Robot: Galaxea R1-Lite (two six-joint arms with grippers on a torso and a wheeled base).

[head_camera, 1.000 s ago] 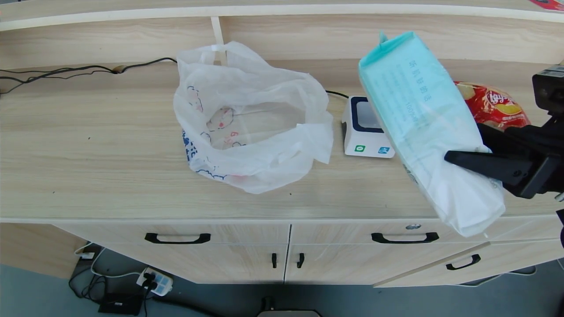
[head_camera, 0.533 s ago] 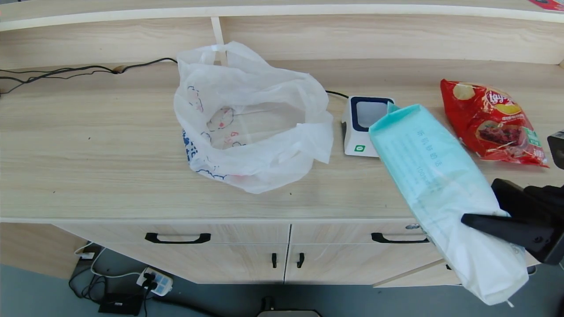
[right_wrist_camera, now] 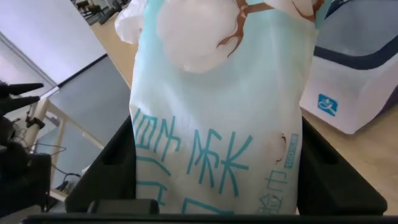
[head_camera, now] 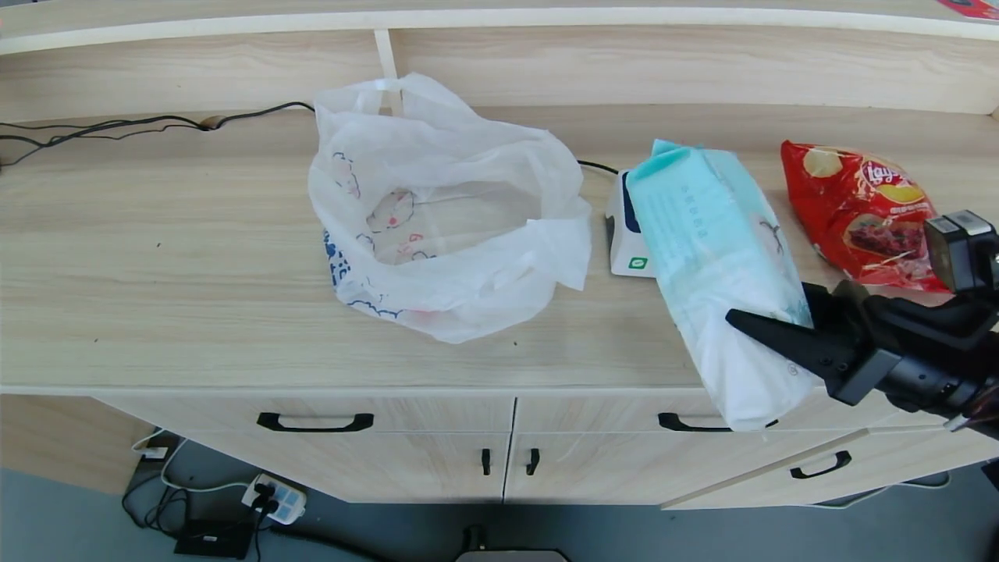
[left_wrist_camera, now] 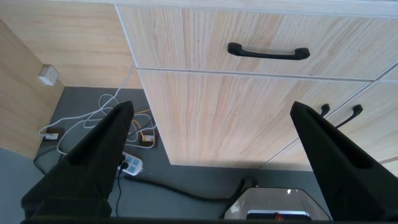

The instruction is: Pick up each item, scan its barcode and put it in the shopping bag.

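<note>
Teal-and-white plastic: the tissue pack (head_camera: 714, 265) is clamped at its white end in the right hand (head_camera: 773, 312), with the teal end reaching out over the barcode scanner (head_camera: 622, 246). Left of the scanner, the white shopping bag (head_camera: 445, 211) gapes open on the wooden surface (head_camera: 156, 273). The red chip bag (head_camera: 862, 211) lies beside the wrist. The left hand (left_wrist_camera: 211, 109), fingers wide apart, faces the drawer fronts (left_wrist_camera: 249, 31).

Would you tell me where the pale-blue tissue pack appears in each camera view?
Head view: tissue pack right of centre, overlapping the white scanner.
Right wrist view: tissue pack up close, mid-picture, scanner beside it.
Left wrist view: faces the drawer fronts instead.
Shared landmark: the scanner, in the head and right wrist views.
</note>
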